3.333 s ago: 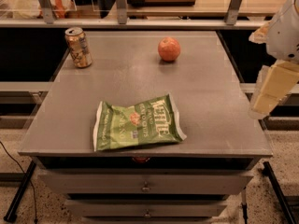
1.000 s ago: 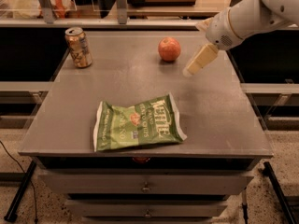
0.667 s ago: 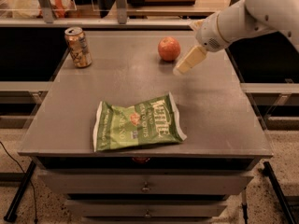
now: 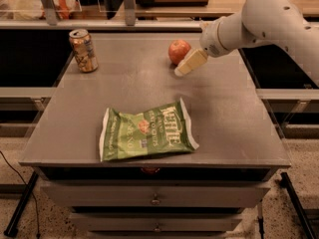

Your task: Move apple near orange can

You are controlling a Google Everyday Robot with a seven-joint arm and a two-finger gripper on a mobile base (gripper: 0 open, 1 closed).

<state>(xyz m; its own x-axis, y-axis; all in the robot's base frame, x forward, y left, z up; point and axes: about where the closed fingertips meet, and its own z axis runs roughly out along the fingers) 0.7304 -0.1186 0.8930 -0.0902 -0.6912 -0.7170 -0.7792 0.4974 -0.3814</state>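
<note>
We see the gripper (image 4: 182, 69) over the far right part of the table (image 4: 234, 113), low above the top and just beside the apple (image 4: 178, 51), on the apple's near-right side. Its pale tip ends right at the apple's lower right edge, and we can't tell if it touches. The tool is wide open and holding nothing, though from this angle it shows as a single pale block. The white arm (image 4: 259, 21) comes in from the upper right and angles down and left to the gripper. The apple rests on the table toward the far edge, a bit right of centre, with its red-orange side toward us. The orange can (image 4: 83, 50) stands near the far left corner with its silver top visible. We read it as roughly upright with a slight lean. The can and the apple are well apart, with bare table top between them. A green chip bag (image 4: 147, 131) lies flat near the front edge, about centre to left, printed face up. It is well apart from the can, the apple and the gripper. Drawers (image 4: 155, 195) sit below the table's front edge. We see a handle on the top drawer and another on the one below it.
</note>
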